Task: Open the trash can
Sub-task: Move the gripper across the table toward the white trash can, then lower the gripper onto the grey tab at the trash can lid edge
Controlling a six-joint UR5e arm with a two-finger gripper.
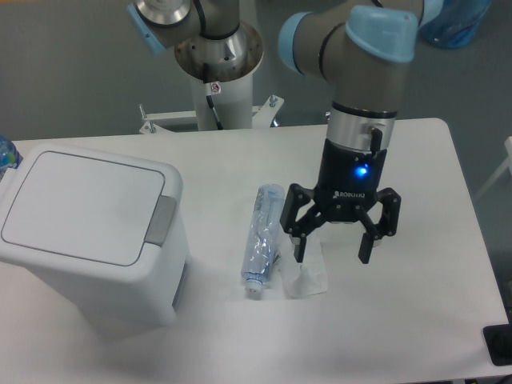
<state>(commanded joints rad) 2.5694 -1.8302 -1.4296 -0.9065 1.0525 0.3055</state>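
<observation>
Fingers [300, 244] on your gripper [333, 250] are spread wide and hold nothing; they point down over the table [424, 304], with a crumpled clear wrapper [304, 276] under the near fingertip and a crushed plastic bottle [261, 238] lying just beside it on the side toward the bin. Well apart from all that, at the left end of the table, sits the trash can [88, 240]: a big white boxy bin with rounded corners, its flat lid [80, 204] lying down flush and its grey latch [164, 220] on the edge facing the gripper. You should judge the task as not begun: the lid is closed, the latch untouched, and the whole approach and press are left.
</observation>
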